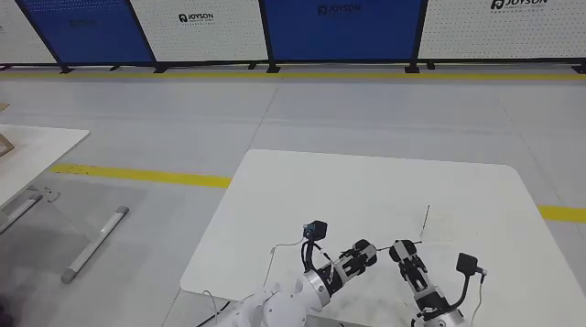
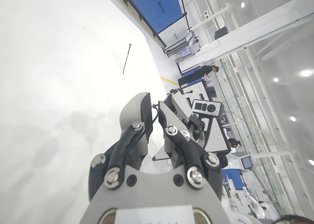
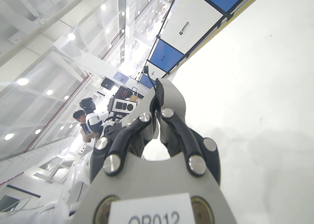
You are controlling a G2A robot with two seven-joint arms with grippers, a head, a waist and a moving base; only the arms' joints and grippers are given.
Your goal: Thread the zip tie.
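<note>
A thin black zip tie [image 3: 149,76] sticks out from between the tips of my right gripper [image 3: 159,83], which is shut on it, its small head end pointing away. My left gripper [image 2: 154,103] is tip to tip with the right gripper [image 2: 177,103]; its jaws stand a narrow gap apart, and a black strand [image 2: 154,117] runs through that gap. In the top view the left gripper [image 1: 363,254] and right gripper [image 1: 400,252] meet near the table's front edge. A second zip tie [image 1: 426,221] lies straight on the table beyond them, also seen as a loose zip tie [image 2: 126,59].
The white table [image 1: 366,190] is bare apart from the loose tie, with its rounded front-left corner close to the left arm. Blue and white partition panels [image 1: 343,6] stand far behind across the floor.
</note>
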